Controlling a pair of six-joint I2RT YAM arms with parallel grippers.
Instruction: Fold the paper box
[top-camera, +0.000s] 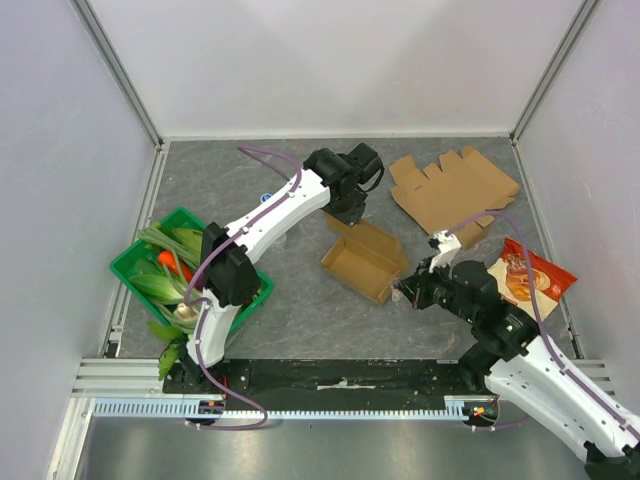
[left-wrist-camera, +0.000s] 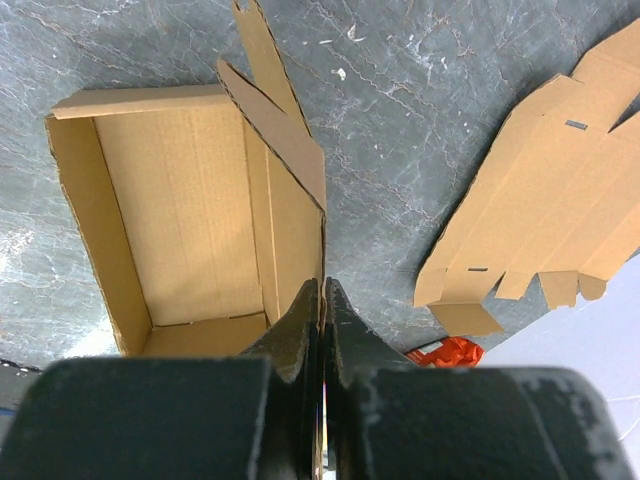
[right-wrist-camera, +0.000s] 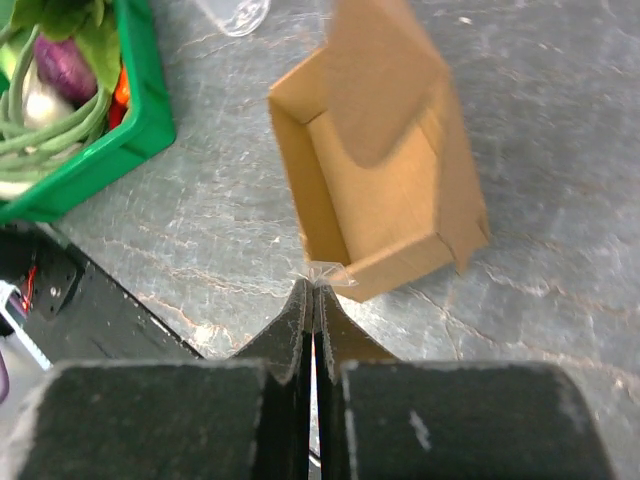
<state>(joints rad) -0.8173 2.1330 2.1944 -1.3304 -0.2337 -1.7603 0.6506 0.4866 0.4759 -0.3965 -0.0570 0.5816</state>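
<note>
Left fingers (left-wrist-camera: 295, 340) are closed, pinching the edge of one side wall of the paper box (left-wrist-camera: 180, 200). We see its open tray spreading ahead and to their left on the tabletop (left-wrist-camera: 400, 130), and a flat cardboard blank (left-wrist-camera: 540, 190) lying to their right. We note the right fingers (right-wrist-camera: 290, 330) pressed shut, tips at the box's near corner; we cannot tell whether they grip it. A green crate (right-wrist-camera: 110, 150) sits up and left of them.

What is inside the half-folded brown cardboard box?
Only the bare floor of the half-folded brown cardboard box shows; no object lies inside. The black left gripper, shut on one wall, hides the near corner.
</note>
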